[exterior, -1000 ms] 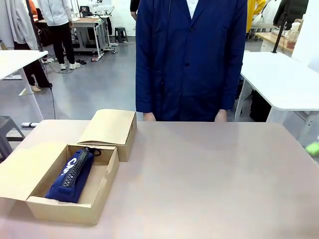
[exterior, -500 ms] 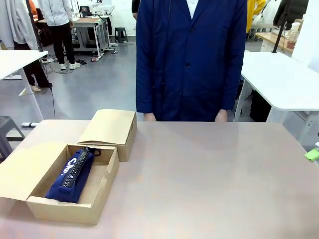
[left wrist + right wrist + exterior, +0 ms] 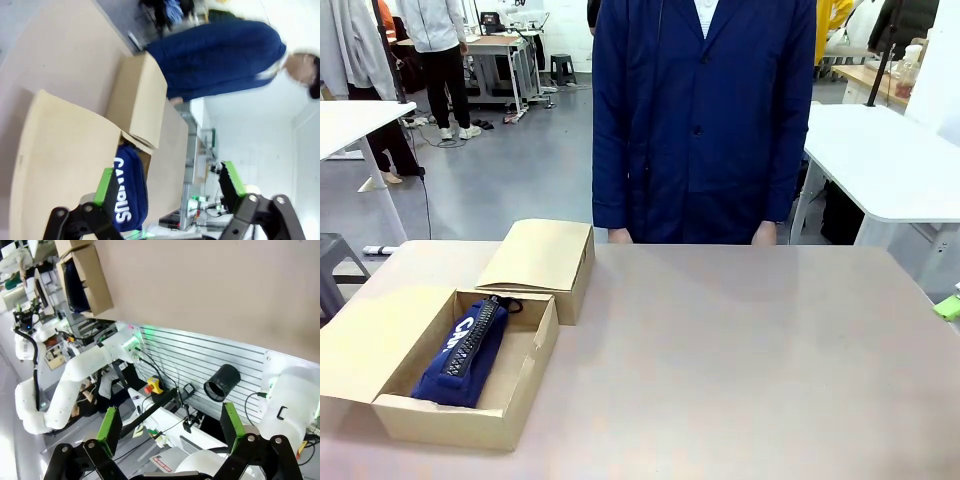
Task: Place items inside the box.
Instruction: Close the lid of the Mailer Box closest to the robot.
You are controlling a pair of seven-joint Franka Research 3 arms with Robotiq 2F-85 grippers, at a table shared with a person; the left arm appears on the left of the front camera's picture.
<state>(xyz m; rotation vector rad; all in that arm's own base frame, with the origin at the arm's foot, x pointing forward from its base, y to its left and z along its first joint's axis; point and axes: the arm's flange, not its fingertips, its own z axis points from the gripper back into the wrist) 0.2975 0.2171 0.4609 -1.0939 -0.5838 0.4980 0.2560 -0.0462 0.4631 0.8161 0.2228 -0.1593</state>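
Observation:
An open cardboard box (image 3: 455,420) sits at the table's near left, its flap folded out to the left. A navy zip pouch (image 3: 465,350) lies inside it, zipper up. In the left wrist view my left gripper (image 3: 167,192) is open and holds nothing, hovering beside the box (image 3: 65,150), where the pouch (image 3: 127,200) shows white "CAMPUS" lettering. My right gripper (image 3: 170,427) is open and holds nothing off the table's near edge, pointing back at the robot's base; the box (image 3: 90,277) is far off at top left. One green fingertip (image 3: 949,307) peeks in at the front view's right edge.
A second cardboard piece (image 3: 545,258) stands just behind the box. A person in a navy coat (image 3: 705,120) stands at the far edge, hands (image 3: 763,234) low at the table's rim. The brown tabletop (image 3: 740,350) stretches bare to the right.
The green fingertip at the front view's right edge has shifted slightly downward. The box, pouch and person have not moved.

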